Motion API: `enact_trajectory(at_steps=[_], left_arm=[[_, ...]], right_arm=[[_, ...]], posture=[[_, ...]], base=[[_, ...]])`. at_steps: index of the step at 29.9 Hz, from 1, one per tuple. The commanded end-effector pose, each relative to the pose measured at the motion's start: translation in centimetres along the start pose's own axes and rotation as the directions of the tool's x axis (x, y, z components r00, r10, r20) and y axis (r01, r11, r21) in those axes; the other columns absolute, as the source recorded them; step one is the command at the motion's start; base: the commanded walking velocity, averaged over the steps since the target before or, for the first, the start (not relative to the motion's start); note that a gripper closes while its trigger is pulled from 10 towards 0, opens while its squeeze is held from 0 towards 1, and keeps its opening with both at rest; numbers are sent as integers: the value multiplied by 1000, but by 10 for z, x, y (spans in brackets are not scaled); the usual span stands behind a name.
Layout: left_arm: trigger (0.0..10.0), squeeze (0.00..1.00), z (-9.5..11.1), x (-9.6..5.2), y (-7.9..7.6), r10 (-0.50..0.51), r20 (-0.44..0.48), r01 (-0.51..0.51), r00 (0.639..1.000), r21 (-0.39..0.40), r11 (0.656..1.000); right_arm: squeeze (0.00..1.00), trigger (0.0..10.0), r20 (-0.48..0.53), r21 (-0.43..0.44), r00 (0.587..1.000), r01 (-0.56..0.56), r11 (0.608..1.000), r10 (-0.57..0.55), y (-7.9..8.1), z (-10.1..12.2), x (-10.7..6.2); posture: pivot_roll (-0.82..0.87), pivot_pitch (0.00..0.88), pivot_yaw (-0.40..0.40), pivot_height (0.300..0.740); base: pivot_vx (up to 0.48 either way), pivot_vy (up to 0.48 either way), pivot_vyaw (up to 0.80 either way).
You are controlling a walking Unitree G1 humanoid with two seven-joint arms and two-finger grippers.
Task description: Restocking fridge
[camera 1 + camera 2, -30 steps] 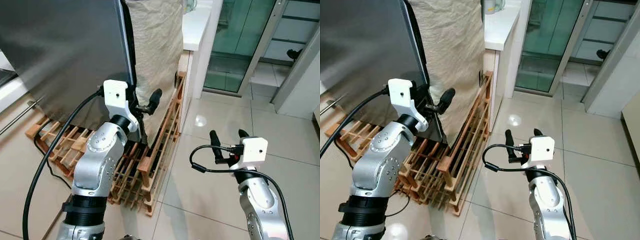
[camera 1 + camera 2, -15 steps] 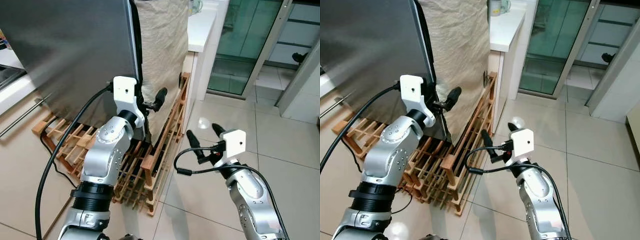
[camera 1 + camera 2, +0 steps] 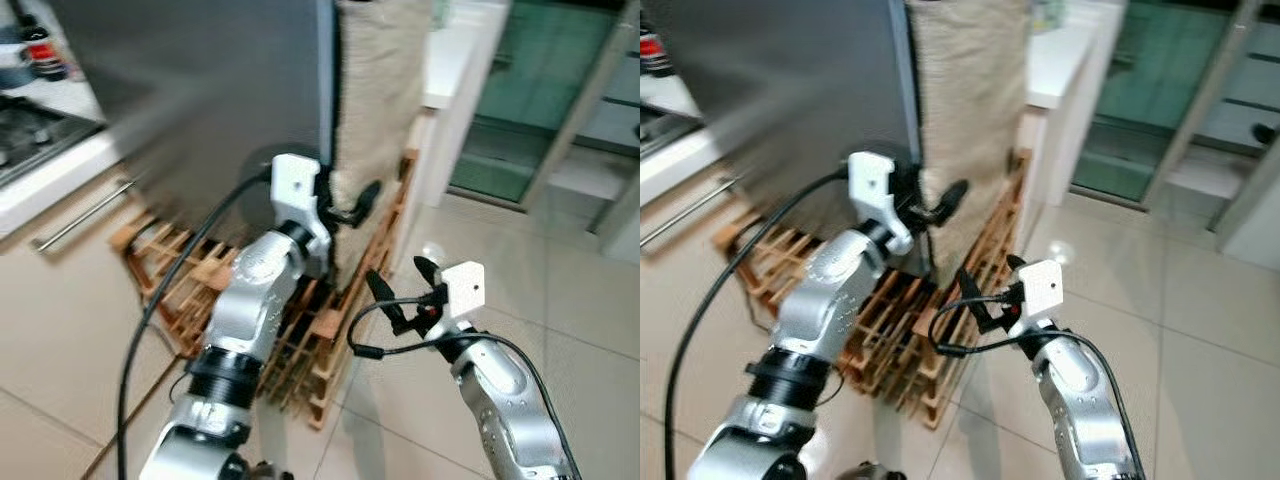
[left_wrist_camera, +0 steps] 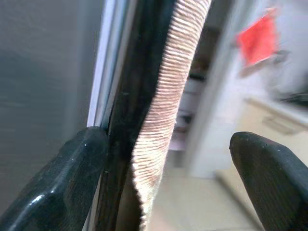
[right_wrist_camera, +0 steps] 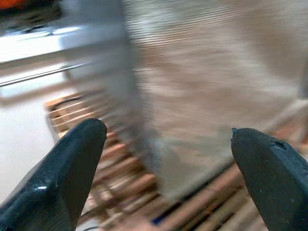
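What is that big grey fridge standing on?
The fridge stands on a slatted wooden pallet on the tiled floor. Burlap cloth drapes its side. What lies beneath the pallet slats is hidden.

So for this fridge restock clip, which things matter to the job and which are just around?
Job:
fridge
left tool, open at the fridge's door edge
right tool, open, over the floor

Around:
cloth cover
wooden rack
counter
stove
glass door
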State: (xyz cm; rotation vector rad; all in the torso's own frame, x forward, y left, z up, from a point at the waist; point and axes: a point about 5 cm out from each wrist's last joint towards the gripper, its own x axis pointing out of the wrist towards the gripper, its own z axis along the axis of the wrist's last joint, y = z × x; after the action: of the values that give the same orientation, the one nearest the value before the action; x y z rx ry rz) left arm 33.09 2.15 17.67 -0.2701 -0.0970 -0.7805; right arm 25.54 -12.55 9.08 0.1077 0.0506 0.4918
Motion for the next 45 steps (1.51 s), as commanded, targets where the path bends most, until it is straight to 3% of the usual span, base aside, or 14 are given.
enact_trajectory(at_steps=[1, 6, 10, 17, 20, 22, 24, 27, 28, 29, 35, 37, 40, 45], left_arm=[[10000, 0, 1, 24, -46, -247, -4, 247, 969, 4, 969], [10000, 0, 7, 36, -78, -403, 39, 404, 914, -17, 915], [10000, 0, 11, 40, -83, -425, 64, 428, 903, -34, 903], [10000, 0, 22, 12, -25, -224, 70, 225, 972, -7, 974], [10000, 0, 27, -21, 31, -14, 61, 11, 998, 47, 999], [10000, 0, 38, -48, 66, 130, 86, -136, 988, 70, 988], [10000, 0, 42, -55, 74, 161, 95, -169, 982, 84, 982], [10000, 0, 63, -91, 99, 261, 138, -279, 956, 134, 951], [10000, 0, 68, -116, 111, 314, 135, -334, 940, 164, 928], [10000, 0, 68, -116, 111, 314, 135, -334, 940, 164, 928], [10000, 0, 48, -184, 125, 445, 39, -443, 895, 206, 873], [10000, 0, 35, -202, 120, 448, -3, -439, 894, 201, 876], [10000, 0, 5, -226, 98, 332, -165, -310, 929, 145, 940], [10000, 0, -20, -248, 90, 342, -276, -312, 898, 146, 939]], right_arm=[[0, 10000, 15, 8, 1000, -15, 1000, 15, 2, 5, 0], [0, 10000, 1, 24, 1000, 3, 1000, -3, 2, 3, -8], [0, 10000, -11, 29, 1000, 12, 1000, -12, 2, 1, -14], [0, 10000, -25, 31, 998, 52, 998, -52, -3, 0, -18], [0, 10000, -42, 49, 997, 65, 997, -63, -6, -4, -17], [0, 10000, -53, 59, 997, 66, 996, -63, -7, -6, -17], [0, 10000, -56, 58, 997, 63, 996, -60, -7, -7, -17], [0, 10000, -71, 59, 997, 41, 997, -36, -6, -9, -16], [0, 10000, -74, 60, 997, 29, 998, -24, -6, -10, -14], [0, 10000, -74, 60, 997, 29, 998, -24, -6, -10, -14], [0, 10000, -71, 56, 997, -7, 998, 11, -3, -9, -8], [0, 10000, -74, 56, 997, -15, 998, 19, -3, -10, -7], [0, 10000, -82, 53, 996, -35, 998, 39, -2, -11, -6], [0, 10000, -83, 48, 995, -50, 998, 54, -2, -11, -2]], posture=[[-192, 0, 54, 740], [-228, 0, 68, 740], [-234, 0, 70, 740], [-216, 0, 65, 740], [-188, 0, 54, 740], [-168, 0, 43, 740], [-163, 0, 40, 740], [-132, 0, 27, 740], [-115, 0, 22, 740], [-115, 0, 22, 740], [-77, 0, 9, 740], [-70, 0, 2, 740], [-61, 0, -6, 740], [-60, 0, -11, 740]], base=[[0, 0, 0], [0, 0, 0], [0, 0, 0], [0, 0, 0], [0, 0, 0], [0, 0, 0], [0, 0, 0], [0, 0, 0], [0, 0, 0], [0, 0, 0], [0, 0, 208], [0, 0, 794], [0, 0, 785], [0, 0, 777]])
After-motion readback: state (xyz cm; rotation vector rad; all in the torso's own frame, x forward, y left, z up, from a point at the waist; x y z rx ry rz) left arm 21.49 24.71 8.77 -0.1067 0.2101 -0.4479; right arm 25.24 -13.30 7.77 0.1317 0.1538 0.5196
